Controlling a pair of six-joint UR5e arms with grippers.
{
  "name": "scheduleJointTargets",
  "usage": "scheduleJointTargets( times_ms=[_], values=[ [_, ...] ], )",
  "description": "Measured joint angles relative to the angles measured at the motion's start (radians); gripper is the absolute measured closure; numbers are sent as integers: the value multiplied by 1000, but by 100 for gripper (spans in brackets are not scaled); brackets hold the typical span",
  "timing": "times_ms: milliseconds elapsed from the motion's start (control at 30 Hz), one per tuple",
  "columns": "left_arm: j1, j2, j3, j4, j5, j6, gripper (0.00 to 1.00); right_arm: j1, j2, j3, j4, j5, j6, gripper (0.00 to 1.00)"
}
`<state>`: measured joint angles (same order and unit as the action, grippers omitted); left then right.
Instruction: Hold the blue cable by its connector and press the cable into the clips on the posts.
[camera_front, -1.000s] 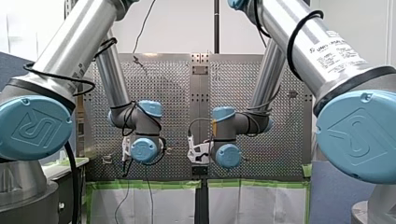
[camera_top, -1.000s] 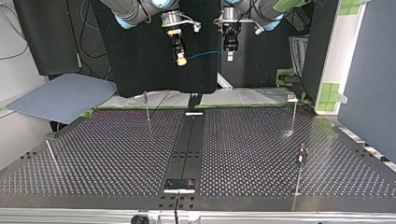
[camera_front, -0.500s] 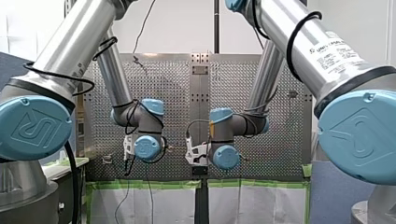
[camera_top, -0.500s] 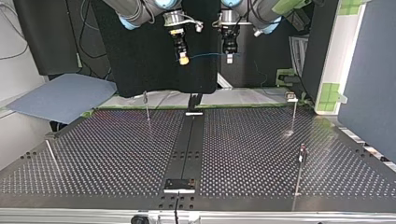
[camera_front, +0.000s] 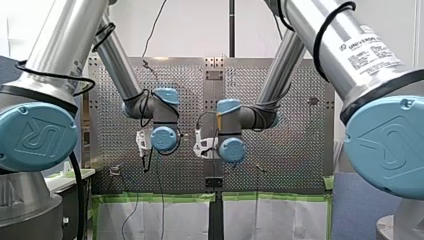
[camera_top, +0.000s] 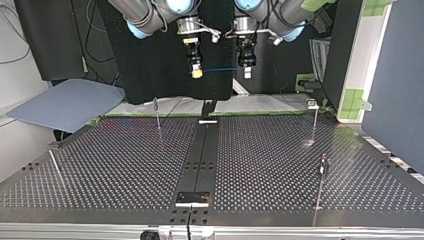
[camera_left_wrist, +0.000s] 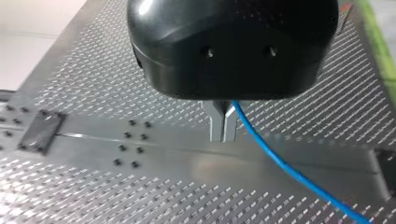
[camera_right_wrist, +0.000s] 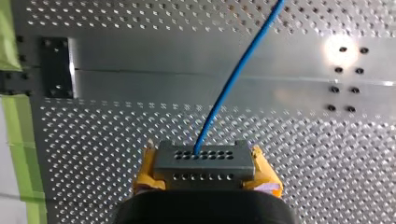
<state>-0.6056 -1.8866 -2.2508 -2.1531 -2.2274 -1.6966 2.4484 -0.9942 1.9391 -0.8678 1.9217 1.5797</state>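
A thin blue cable (camera_top: 220, 69) hangs taut between my two grippers, high above the perforated table (camera_top: 260, 165). My right gripper (camera_right_wrist: 205, 179), with yellow pads, is shut on the grey connector (camera_right_wrist: 204, 161), and the cable (camera_right_wrist: 233, 79) leaves the connector's front. In the top view my right gripper (camera_top: 197, 73) is on the left. My left gripper (camera_left_wrist: 223, 127) has its metal fingers shut on the cable (camera_left_wrist: 280, 163), which trails off to one side. In the top view my left gripper (camera_top: 246, 71) is on the right. Thin posts (camera_top: 157, 114) (camera_top: 314, 120) (camera_top: 321, 175) topped with clips stand on the table.
A dark centre strip (camera_top: 202, 155) with a small plate (camera_top: 192, 198) runs down the table's middle. Another thin rod (camera_top: 56, 167) leans at the top view's left. A blue-grey sheet (camera_top: 65, 102) lies off the table's far left corner. Green tape (camera_front: 160, 198) edges the table.
Both grippers have moved further out over the table with the cable, upward in the front view, and slightly closer together. The grips on connector and cable are unchanged.
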Motion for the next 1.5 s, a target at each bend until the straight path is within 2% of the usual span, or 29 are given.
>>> scheduleJointTargets(
  times_ms=[167,300,467,567,733,900,1133,1267,1367,1500],
  values=[
    [8,33,1,-17,-33,20,100,-45,-52,-1,52,-36,22,100],
    [12,39,7,-21,-37,24,100,-64,-92,-11,92,-74,21,100],
    [16,53,39,-57,-37,14,100,-68,-143,-39,143,-118,12,100],
    [18,72,63,-87,-39,6,100,-68,-174,-63,174,-131,8,100],
    [28,118,76,-139,-41,-14,100,-68,-222,-99,223,-139,4,100],
    [47,163,82,-183,-51,-14,100,-68,-276,-142,275,-140,3,100],
    [79,231,137,-257,-98,-3,100,-74,-340,-190,340,-141,2,100],
    [96,242,172,-293,-110,-10,100,-80,-379,-220,368,-144,2,100],
    [116,245,199,-319,-113,-12,100,-86,-387,-236,389,-153,-2,100],
    [152,253,219,-359,-89,-19,100,-90,-364,-246,401,-177,-13,100]
  ],
)
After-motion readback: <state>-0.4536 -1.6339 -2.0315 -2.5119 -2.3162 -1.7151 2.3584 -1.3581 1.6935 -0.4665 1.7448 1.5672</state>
